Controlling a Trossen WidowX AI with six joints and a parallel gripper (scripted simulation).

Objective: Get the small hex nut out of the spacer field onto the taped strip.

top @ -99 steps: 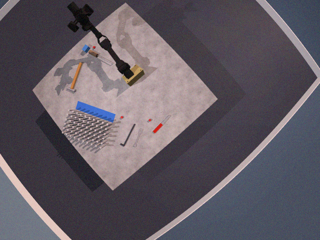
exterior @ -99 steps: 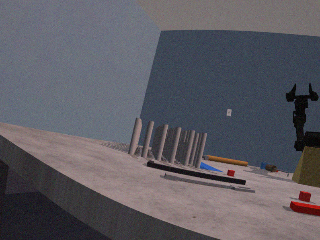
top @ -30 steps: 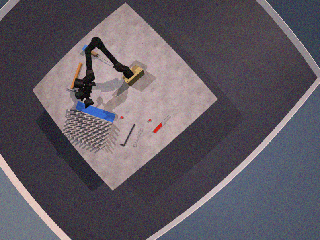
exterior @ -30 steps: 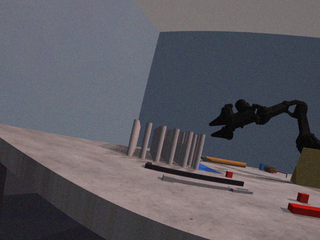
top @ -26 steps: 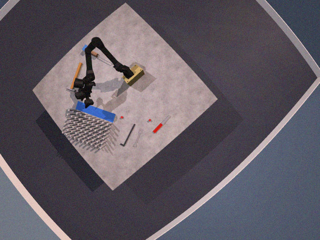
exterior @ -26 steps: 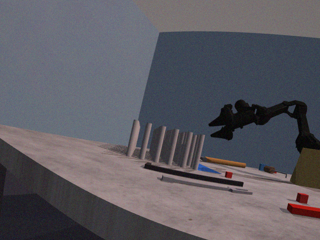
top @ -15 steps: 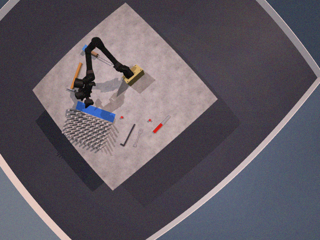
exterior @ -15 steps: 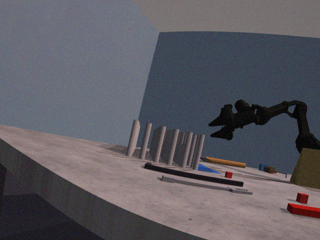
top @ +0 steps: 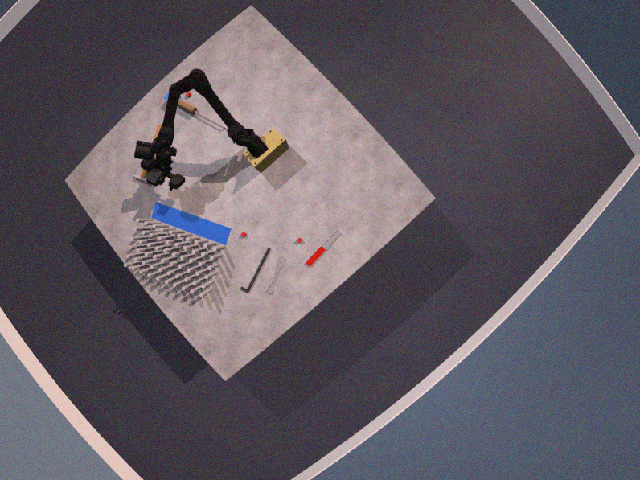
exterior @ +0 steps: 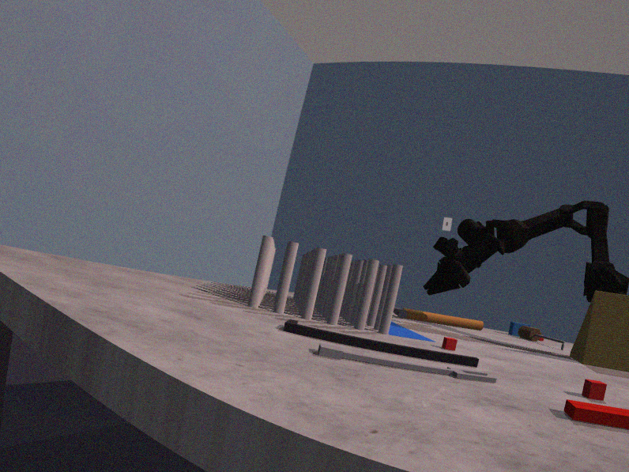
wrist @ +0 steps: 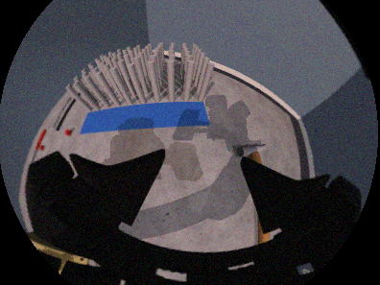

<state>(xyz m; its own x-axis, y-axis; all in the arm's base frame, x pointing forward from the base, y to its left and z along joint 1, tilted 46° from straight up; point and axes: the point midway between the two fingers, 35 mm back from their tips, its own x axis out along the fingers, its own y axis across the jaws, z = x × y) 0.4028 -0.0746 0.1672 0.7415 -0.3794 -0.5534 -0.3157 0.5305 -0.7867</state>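
Observation:
The standing metal spacers (top: 173, 263) (exterior: 336, 282) (wrist: 144, 75) fill a dense field at the table's left corner. The blue taped strip (top: 189, 223) (exterior: 406, 331) (wrist: 144, 117) lies along their front. I cannot see the hex nut in any view. My gripper (top: 165, 180) (exterior: 446, 278) (wrist: 204, 157) is open and empty, hanging above the table just short of the strip and pointing down towards it. An orange-handled tool (exterior: 446, 318) (wrist: 256, 154) lies under my arm, by my right finger in the wrist view. A black hex key (top: 257, 271) (exterior: 378, 344) lies right of the field.
A grey flat tool (top: 275, 276) (exterior: 398, 365) lies beside the hex key. A red-and-grey tool (top: 322, 250) (exterior: 596, 413) and a red cube (top: 243, 234) (top: 299, 240) lie further right. A brown-handled screwdriver (top: 187, 107) and a blue block (exterior: 517, 327) lie behind my arm, near the yellow base (top: 272, 145).

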